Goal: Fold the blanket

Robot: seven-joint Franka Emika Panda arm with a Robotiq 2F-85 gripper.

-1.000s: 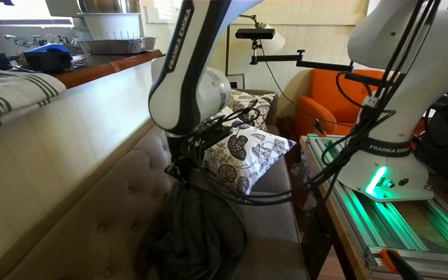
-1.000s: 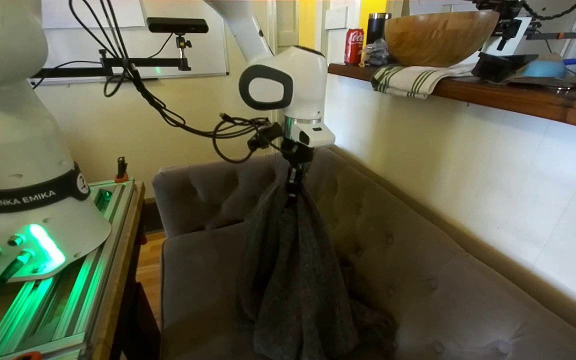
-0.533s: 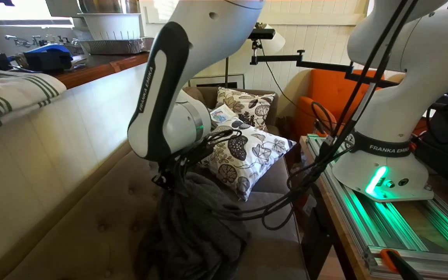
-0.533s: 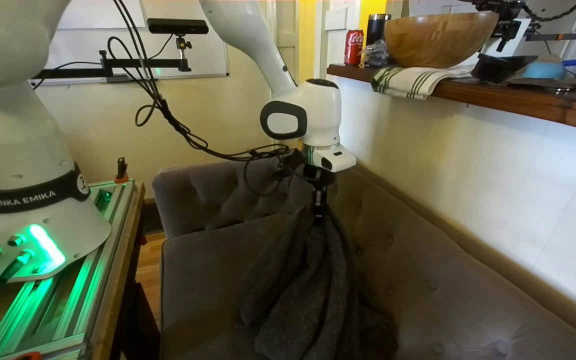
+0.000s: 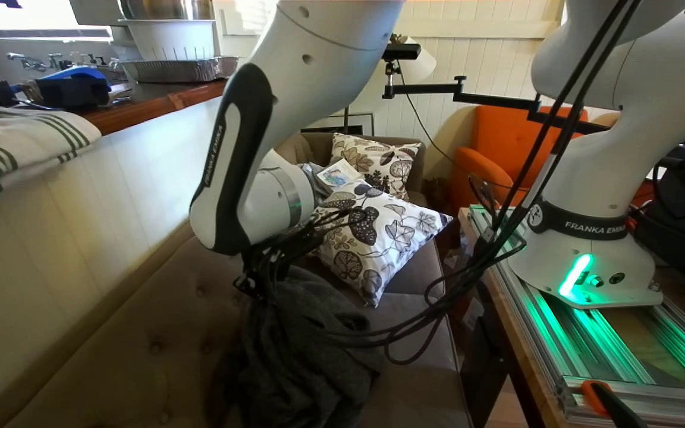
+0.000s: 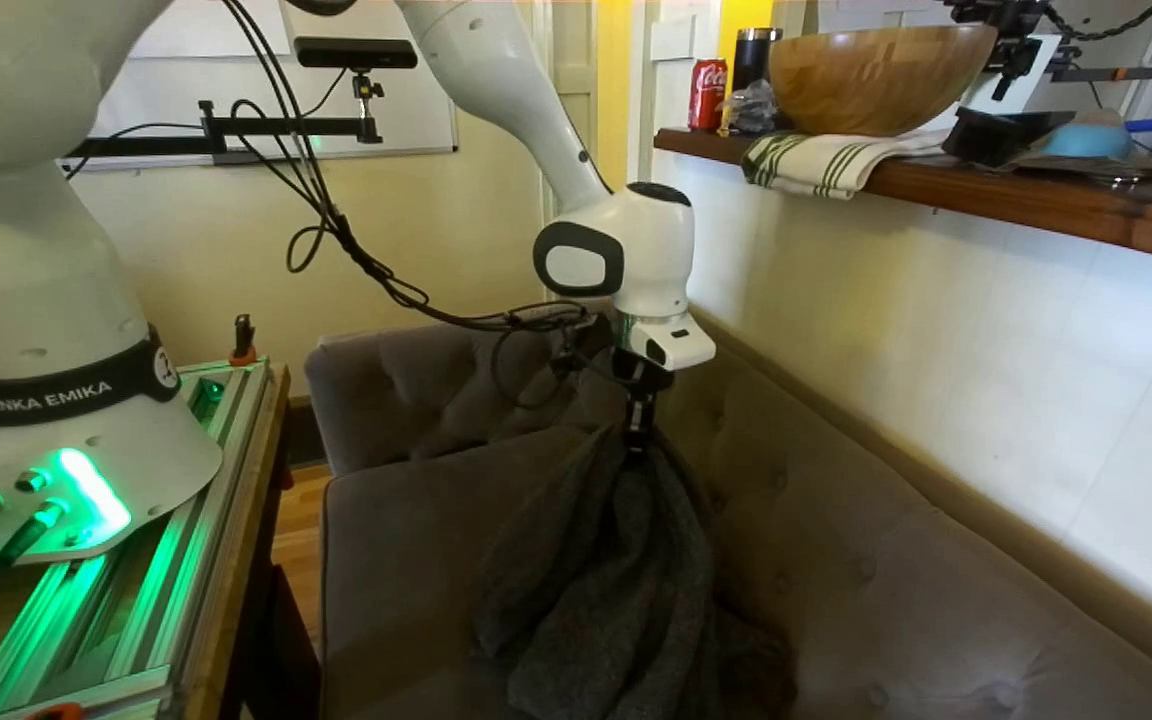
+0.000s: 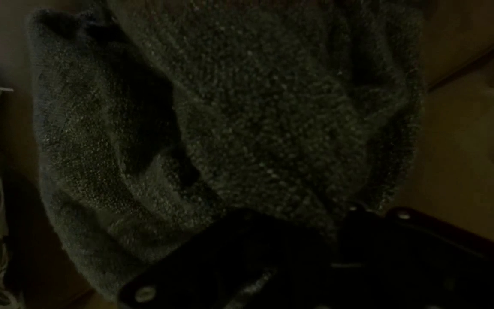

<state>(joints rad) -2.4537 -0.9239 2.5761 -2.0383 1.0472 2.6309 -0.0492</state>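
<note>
The dark grey blanket (image 5: pixel 313 362) hangs bunched from my gripper (image 6: pixel 638 442), its lower part heaped in folds on the sofa seat. In an exterior view the blanket (image 6: pixel 606 600) rises to a peak right under the fingertips, which are closed on it. The gripper points downward, close to the sofa's backrest. The wrist view is very dark; there the blanket (image 7: pixel 251 111) fills the middle and cloth runs down between the black fingers (image 7: pixel 247 240). Part of the pinched cloth is hidden by the fingers.
The tufted sofa (image 6: pixel 886 580) lies under the blanket. Patterned cushions, one near (image 5: pixel 384 232) and one farther back (image 5: pixel 405 156), rest on it. A wooden ledge (image 6: pixel 1016 205) juts from the wall above, bearing a bowl (image 6: pixel 881 80) and a striped cloth (image 6: pixel 826 160). Cables (image 5: pixel 437 303) trail from the arm.
The arm has come down and toward the sofa's backrest, mostly in the first half second. The blanket's held top went with it, and the cloth sags into lower, looser folds.
</note>
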